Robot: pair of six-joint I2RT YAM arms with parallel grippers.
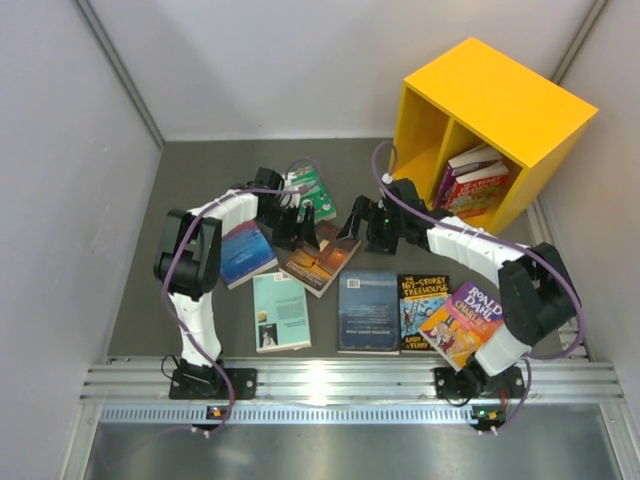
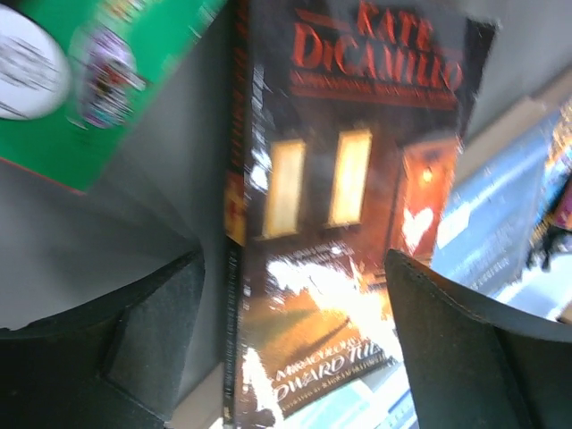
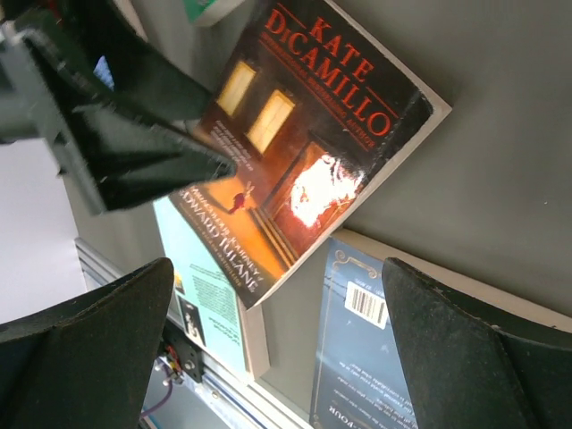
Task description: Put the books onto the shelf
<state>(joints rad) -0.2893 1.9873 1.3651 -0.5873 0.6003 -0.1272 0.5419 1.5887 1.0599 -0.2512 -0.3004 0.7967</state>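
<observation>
grey table [image 1: 200, 170]: left tool [image 2: 293, 261] spread wide over dicamillo book [image 2: 357, 179].

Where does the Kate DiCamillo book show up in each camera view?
Top external: Kate DiCamillo book lies at the centre of the picture.
Left wrist: it fills the middle of the frame.
Right wrist: it is at upper centre, tilted.
Shared landmark: the green book beside it.

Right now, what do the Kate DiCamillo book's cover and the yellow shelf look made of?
Kate DiCamillo book: glossy paper cover, going by the bright glare patch. Yellow shelf: smooth, evenly coloured panels, probably painted or laminated board.
</observation>
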